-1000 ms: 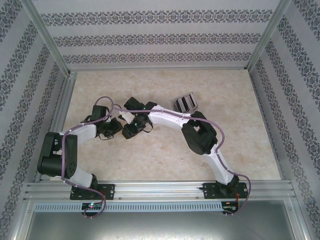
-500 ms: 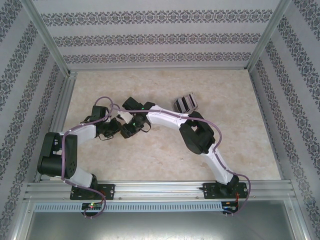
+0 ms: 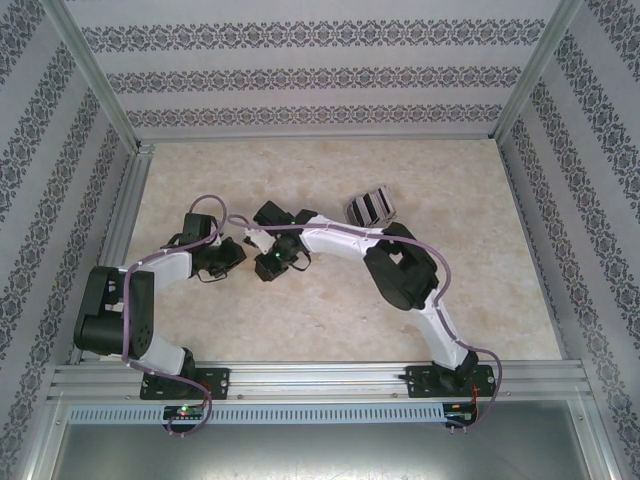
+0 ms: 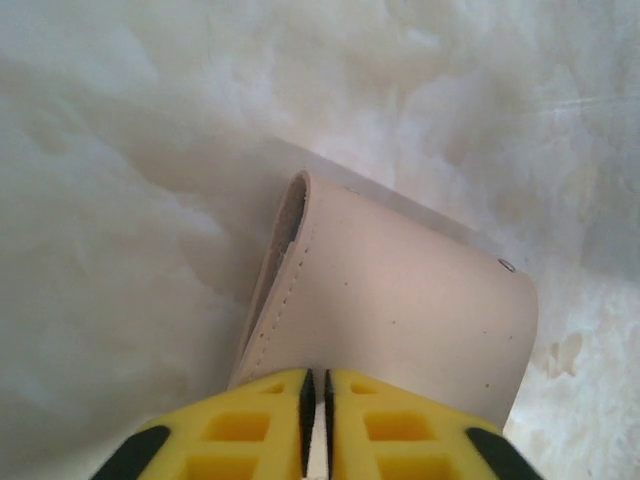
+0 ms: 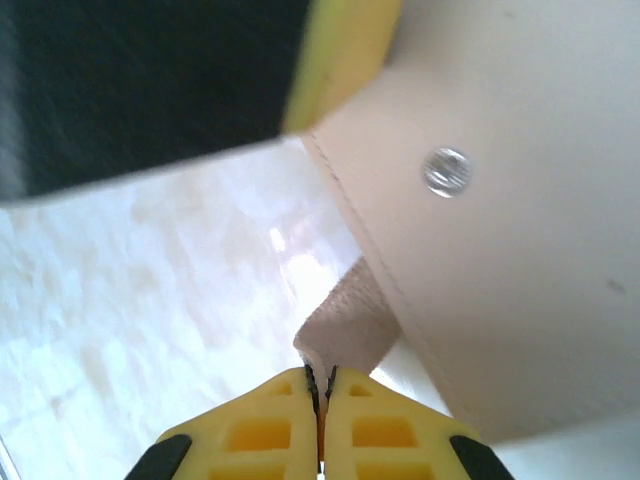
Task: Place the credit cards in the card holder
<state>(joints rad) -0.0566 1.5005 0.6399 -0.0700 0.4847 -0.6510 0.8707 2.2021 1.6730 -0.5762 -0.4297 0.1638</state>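
Observation:
A beige leather card holder [image 4: 400, 310] hangs just above the table between the two grippers. My left gripper [image 4: 318, 385] is shut on its near edge, the yellow jaws almost touching. My right gripper [image 5: 320, 375] is shut on the holder's fabric pull tab [image 5: 345, 325]; the holder's body [image 5: 500, 250] with a metal snap stands to the upper right. In the top view the left gripper [image 3: 238, 250] and right gripper [image 3: 262, 246] meet at the holder [image 3: 254, 238] left of the table's middle. The credit cards [image 3: 372, 206] lie in a small fanned stack further right, untouched.
The left gripper's yellow and black finger [image 5: 340, 50] crosses the top of the right wrist view, close to the right jaws. Metal frame posts and patterned walls enclose the marble-look table [image 3: 460, 300]. The right arm's elbow [image 3: 400, 270] hangs over the table, right of its middle.
The right gripper's jaws have shut on the pull tab, and its wrist has shifted slightly nearer and to the right. The left arm has hardly moved.

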